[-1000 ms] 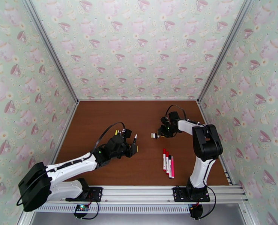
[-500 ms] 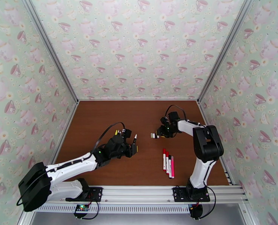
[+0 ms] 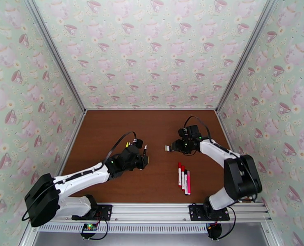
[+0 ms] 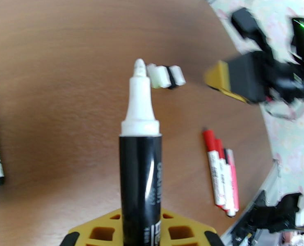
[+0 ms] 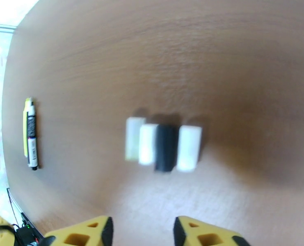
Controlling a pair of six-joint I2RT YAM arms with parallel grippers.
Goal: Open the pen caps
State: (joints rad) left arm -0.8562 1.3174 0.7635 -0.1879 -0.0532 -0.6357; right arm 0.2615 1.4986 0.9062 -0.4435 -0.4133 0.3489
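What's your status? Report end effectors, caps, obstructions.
Left end effector shut on uncapped black marker. Right end effector open over four loose caps. Four capped pens waiting. No obstruction.

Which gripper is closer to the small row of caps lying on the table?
Right. The right gripper is just beside the caps, on their right, jaws apart. The left gripper holds an uncapped pen farther off, to their left.

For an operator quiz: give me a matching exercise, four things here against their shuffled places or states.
1 uncapped marker
2 row of caps
3 four pens
4 right fingers

A open, empty
B clamped in left fingers
C side by side near the right arm's base
D loose on the table, one black

Pairs: 1-B, 2-D, 3-C, 4-A
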